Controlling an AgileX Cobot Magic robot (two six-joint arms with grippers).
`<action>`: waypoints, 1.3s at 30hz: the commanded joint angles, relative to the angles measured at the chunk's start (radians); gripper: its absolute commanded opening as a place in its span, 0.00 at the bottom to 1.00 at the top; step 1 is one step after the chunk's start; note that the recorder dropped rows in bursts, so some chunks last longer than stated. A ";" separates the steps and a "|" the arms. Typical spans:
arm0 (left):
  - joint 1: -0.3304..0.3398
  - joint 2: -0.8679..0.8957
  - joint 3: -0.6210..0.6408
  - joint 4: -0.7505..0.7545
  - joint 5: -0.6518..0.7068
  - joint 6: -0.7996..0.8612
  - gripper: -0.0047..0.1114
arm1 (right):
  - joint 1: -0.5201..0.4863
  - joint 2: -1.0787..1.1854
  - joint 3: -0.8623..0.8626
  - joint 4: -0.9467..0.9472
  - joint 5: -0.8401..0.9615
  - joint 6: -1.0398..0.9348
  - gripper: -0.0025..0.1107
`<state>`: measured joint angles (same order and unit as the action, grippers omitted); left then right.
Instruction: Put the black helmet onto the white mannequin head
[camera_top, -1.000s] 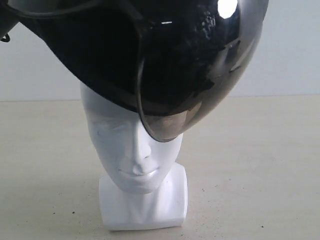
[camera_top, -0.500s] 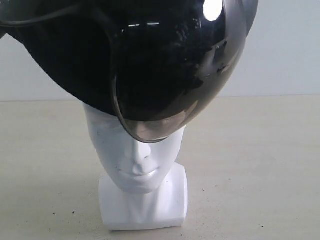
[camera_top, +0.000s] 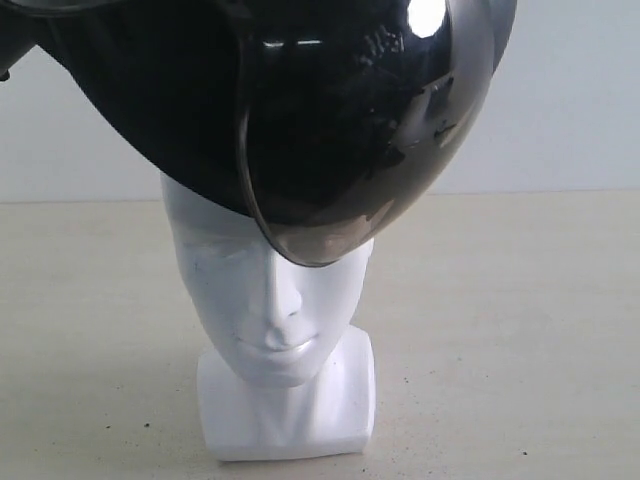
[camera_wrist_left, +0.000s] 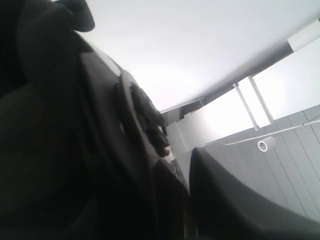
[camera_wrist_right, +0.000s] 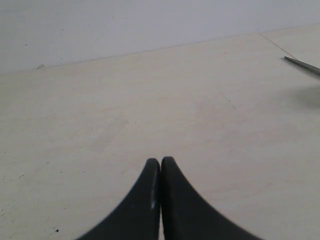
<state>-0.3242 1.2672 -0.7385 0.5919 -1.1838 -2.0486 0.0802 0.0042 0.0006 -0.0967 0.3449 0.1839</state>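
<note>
The black helmet (camera_top: 150, 110) hangs tilted over the crown of the white mannequin head (camera_top: 270, 300). Its smoky visor (camera_top: 345, 140) reaches down over the forehead and eye area. Nose, mouth, neck and the squarish base (camera_top: 290, 425) stay uncovered. In the left wrist view the helmet's dark shell (camera_wrist_left: 60, 150) with its visor pivot fills one side, and my left gripper (camera_wrist_left: 187, 205) is shut on its edge, one finger (camera_wrist_left: 240, 205) showing. My right gripper (camera_wrist_right: 160, 162) is shut on nothing, low over bare table, away from the head.
The head stands on a beige table (camera_top: 520, 330) before a pale wall. A thin grey pointed object (camera_wrist_right: 305, 66) lies at one edge of the right wrist view. The left wrist camera looks up at the ceiling and wall panels.
The helmet has swung a little to the left over the head, and the visor's lower edge now sits slightly higher than half a second ago. The head has not moved.
</note>
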 joint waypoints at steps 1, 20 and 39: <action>0.024 -0.005 -0.018 -0.090 0.048 0.092 0.08 | 0.000 -0.004 -0.001 -0.003 -0.003 -0.004 0.02; 0.024 0.031 -0.025 -0.079 0.116 0.113 0.08 | 0.000 -0.004 -0.001 -0.003 -0.003 -0.004 0.02; 0.024 0.071 -0.030 -0.070 0.146 0.129 0.08 | 0.000 -0.004 -0.001 -0.003 -0.003 -0.004 0.02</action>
<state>-0.3242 1.3361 -0.7556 0.5790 -1.0916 -2.0234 0.0802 0.0042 0.0006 -0.0967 0.3449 0.1839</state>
